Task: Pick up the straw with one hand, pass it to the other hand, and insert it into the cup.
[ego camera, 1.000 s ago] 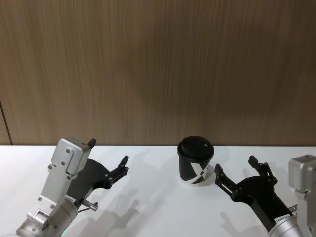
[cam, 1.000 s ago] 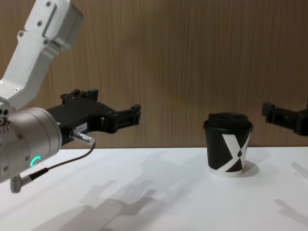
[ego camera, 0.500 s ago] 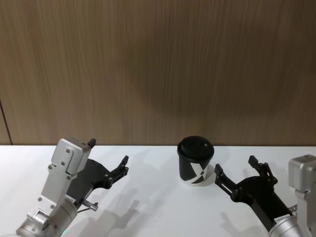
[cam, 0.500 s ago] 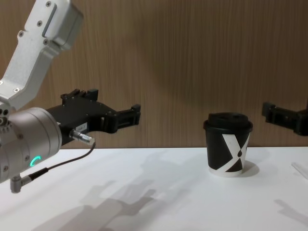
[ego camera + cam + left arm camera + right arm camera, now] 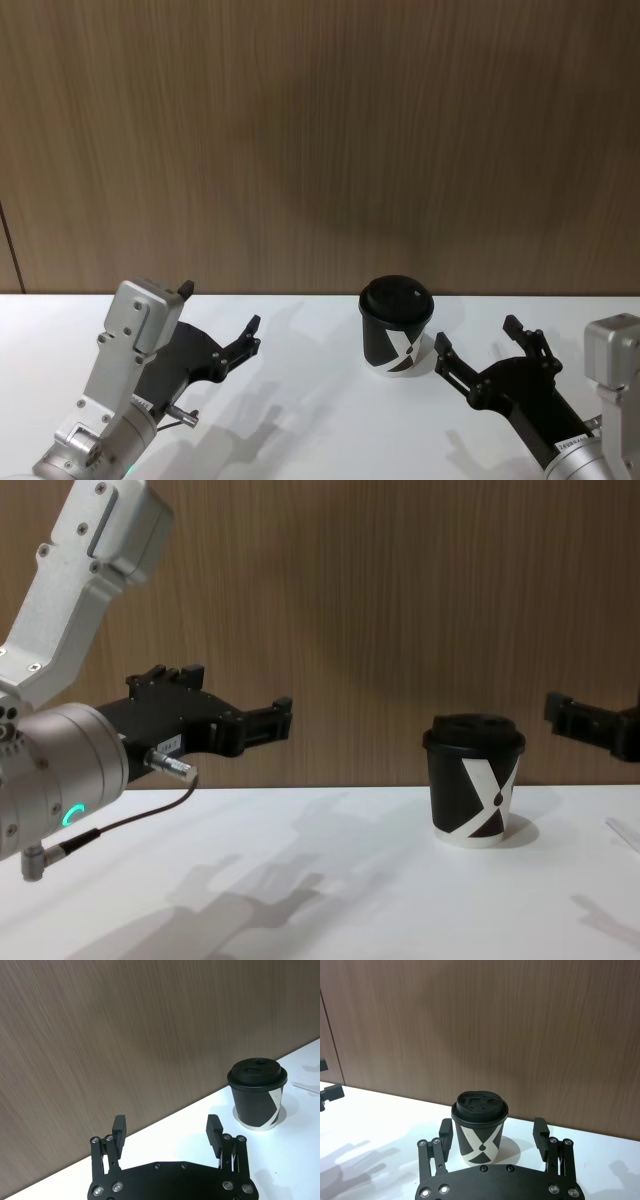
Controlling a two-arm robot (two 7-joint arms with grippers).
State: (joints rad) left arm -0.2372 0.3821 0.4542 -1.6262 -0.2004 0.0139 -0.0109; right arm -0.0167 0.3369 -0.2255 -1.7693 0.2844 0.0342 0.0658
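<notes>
The black cup (image 5: 397,325) with its domed lid and white X mark stands upright on the white table (image 5: 310,400), right of centre. It also shows as the cup (image 5: 473,780), the cup (image 5: 257,1095) and the cup (image 5: 480,1132). A thin white straw (image 5: 622,832) lies flat on the table at the far right, past the cup, mostly cut off by the view's edge. My left gripper (image 5: 220,307) hovers open and empty at the left, well apart from the cup. My right gripper (image 5: 477,335) is open and empty just right of the cup, pointing at it.
A brown wood-panel wall (image 5: 320,140) rises right behind the table's back edge. The left arm's thin cable (image 5: 130,815) hangs below its green ring light. White tabletop lies between the left gripper and the cup.
</notes>
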